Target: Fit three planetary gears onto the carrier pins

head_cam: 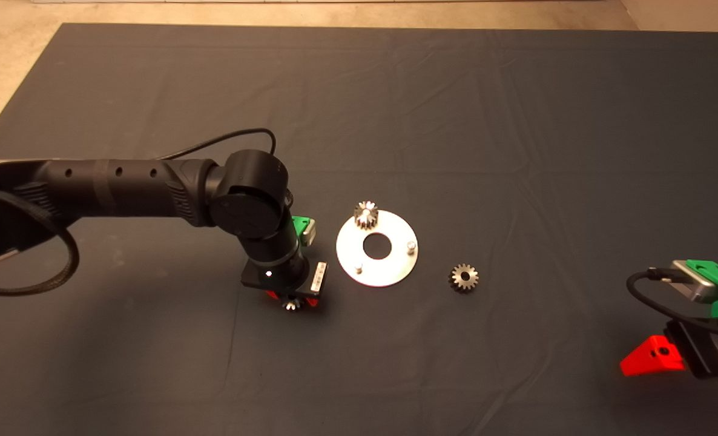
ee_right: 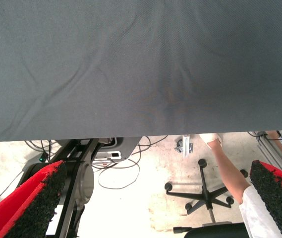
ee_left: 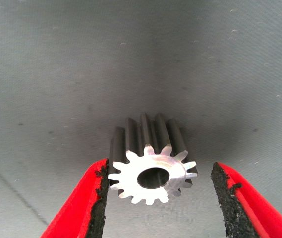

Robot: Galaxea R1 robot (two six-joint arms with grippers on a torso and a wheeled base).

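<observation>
The carrier disc (head_cam: pixel 376 249) lies flat on the dark mat (head_cam: pixel 395 109), its three carrier pins (head_cam: pixel 411 245) upright around the large centre hole. One planetary gear (head_cam: pixel 365 215) sits on the pin at the disc's far edge. A second gear (head_cam: pixel 464 278) lies flat on the mat just right of the disc, apart from it. The left gripper (ee_left: pixel 158 198) hangs low over the mat just left of the disc, its fingers (ee_left: pixel 88 203) spread on either side of a third gear (ee_left: pixel 150 163); one pad touches the teeth, the other stands clear. The right gripper (head_cam: pixel 652 356) waits, fingers apart and empty, well right of the disc at the mat's near edge; its wrist view shows a person's leg (ee_right: pixel 230 173) and an office chair base (ee_right: pixel 205 191) beyond the mat.
</observation>
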